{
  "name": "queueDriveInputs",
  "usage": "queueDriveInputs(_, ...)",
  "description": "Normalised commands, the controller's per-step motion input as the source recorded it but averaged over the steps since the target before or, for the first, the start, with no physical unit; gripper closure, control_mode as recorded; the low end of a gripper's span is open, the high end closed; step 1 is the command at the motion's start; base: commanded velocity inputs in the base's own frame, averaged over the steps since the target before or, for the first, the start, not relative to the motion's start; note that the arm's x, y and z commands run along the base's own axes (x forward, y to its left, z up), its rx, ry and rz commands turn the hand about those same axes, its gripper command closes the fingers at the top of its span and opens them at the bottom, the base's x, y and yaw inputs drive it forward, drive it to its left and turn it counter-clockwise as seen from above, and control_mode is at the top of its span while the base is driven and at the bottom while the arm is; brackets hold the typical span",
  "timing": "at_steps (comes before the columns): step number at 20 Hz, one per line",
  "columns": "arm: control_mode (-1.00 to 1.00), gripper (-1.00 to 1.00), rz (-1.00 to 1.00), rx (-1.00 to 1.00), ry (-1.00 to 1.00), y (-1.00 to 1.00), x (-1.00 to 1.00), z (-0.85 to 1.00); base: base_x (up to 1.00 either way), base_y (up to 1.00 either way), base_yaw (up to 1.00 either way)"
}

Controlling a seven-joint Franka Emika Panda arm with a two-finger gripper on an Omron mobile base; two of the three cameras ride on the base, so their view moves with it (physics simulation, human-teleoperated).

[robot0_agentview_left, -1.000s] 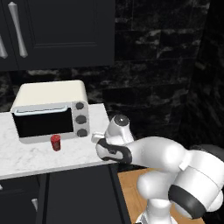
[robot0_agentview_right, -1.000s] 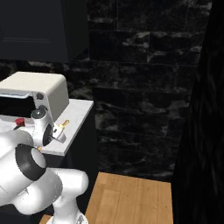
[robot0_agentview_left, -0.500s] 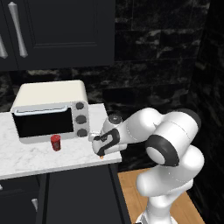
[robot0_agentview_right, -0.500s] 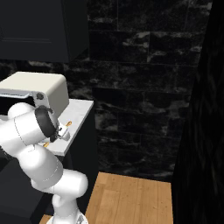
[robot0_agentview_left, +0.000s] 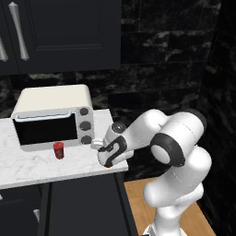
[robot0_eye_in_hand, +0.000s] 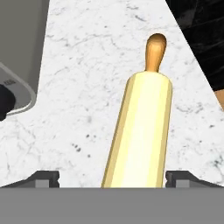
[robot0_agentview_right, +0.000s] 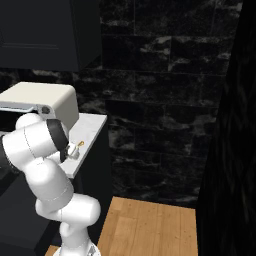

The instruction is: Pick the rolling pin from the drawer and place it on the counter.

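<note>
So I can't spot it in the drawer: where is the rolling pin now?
The rolling pin lies on the white marble counter in the hand view, between the open pincer tips, just right of the toaster oven, near the counter's right end.

Flat rendered light, dim black walls, bright counter [robot0_eye_in_hand: 87, 87], sharp, no glare

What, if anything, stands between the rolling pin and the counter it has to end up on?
Nothing visible does. In the hand view the rolling pin already lies on the white marble counter, between the wide-open tips of the gripper. The toaster oven and the small red can sit off to one side.
</note>
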Motion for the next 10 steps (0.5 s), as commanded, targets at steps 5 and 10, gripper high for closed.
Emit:
queueDriveInputs(5,-1.00,-1.00,0.00,0.00,-0.12,-0.23,-0.36,0.55,0.00,0.00,0.00)
queueDriveInputs(10,-1.00,-1.00,0.00,0.00,-0.01,-0.42,-0.47,0.67,0.00,0.00,0.00)
